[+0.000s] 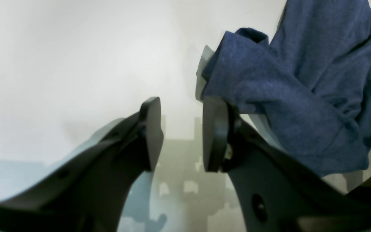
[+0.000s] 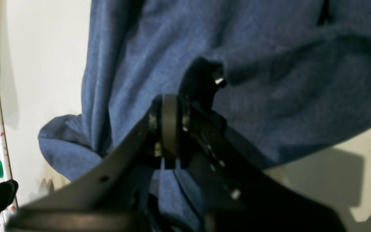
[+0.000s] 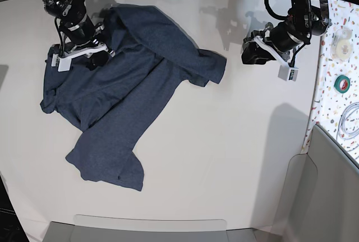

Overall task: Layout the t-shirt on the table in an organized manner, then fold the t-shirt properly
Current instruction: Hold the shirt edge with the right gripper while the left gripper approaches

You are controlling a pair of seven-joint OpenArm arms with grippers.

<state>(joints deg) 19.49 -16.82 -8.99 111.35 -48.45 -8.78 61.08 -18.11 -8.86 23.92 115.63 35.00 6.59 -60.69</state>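
The dark navy t-shirt lies crumpled on the left half of the white table, plain side up, one sleeve reaching toward the middle. In the base view my right gripper sits on the shirt's upper left part. The right wrist view shows that gripper with its fingers pressed together, shut on a fold of the t-shirt. My left gripper hovers over bare table to the right of the sleeve. The left wrist view shows it open and empty, with the t-shirt just beyond its right finger.
A confetti-speckled strip runs along the table's right edge, carrying a green tape roll, a white tape roll and a coiled cable. Grey panels stand at the front right corner and along the front edge.
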